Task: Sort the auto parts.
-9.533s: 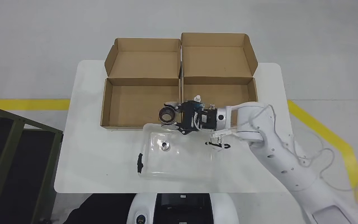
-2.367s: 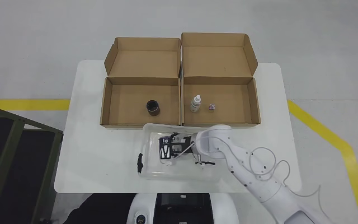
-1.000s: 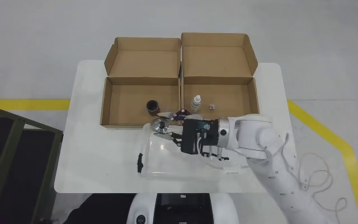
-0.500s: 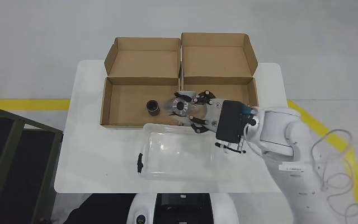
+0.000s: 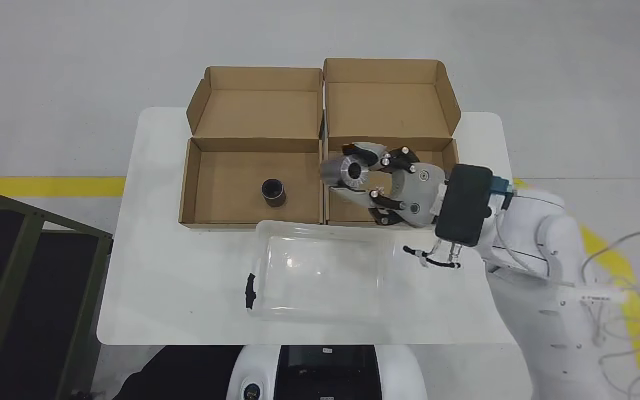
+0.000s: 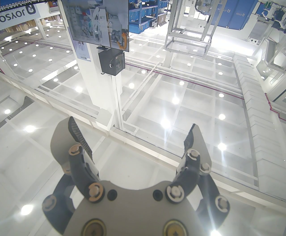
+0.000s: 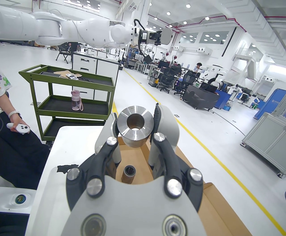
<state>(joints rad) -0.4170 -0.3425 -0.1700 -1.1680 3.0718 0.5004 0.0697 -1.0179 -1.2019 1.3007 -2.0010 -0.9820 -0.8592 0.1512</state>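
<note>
White table [image 5: 160, 250], two open cardboard boxes side by side at its far half, lids folded back. Left box [image 5: 230, 195] holds one dark sleeve [image 5: 273, 190] lying toward its right end; in the right wrist view the same sleeve [image 7: 129, 173] sits on the box floor [image 7: 134, 157] below the fingers. In front of the boxes is a clear bin [image 5: 320, 280] with a black handle [image 5: 250, 290] on its left side, near the table's front edge. The steel ring [image 5: 353, 173] is off the table, clamped in the right gripper [image 5: 347, 171], held in the air over the left end of the right box [image 5: 385, 105], just beside the wall the two boxes share. In the wrist view the ring [image 7: 135, 131] is a short shiny cylinder with a round bore facing the camera, and the right gripper [image 7: 135, 118] has a finger pressed on each side of it. The right arm [image 5: 530, 240] comes in from the table's right side, across the right box. The left gripper [image 6: 131, 134] is off the table and points up at a ceiling; fingers spread wide, nothing between them. The left arm [image 7: 89, 20] is raised high beyond the table's left end, above a green cart [image 7: 67, 100].
</note>
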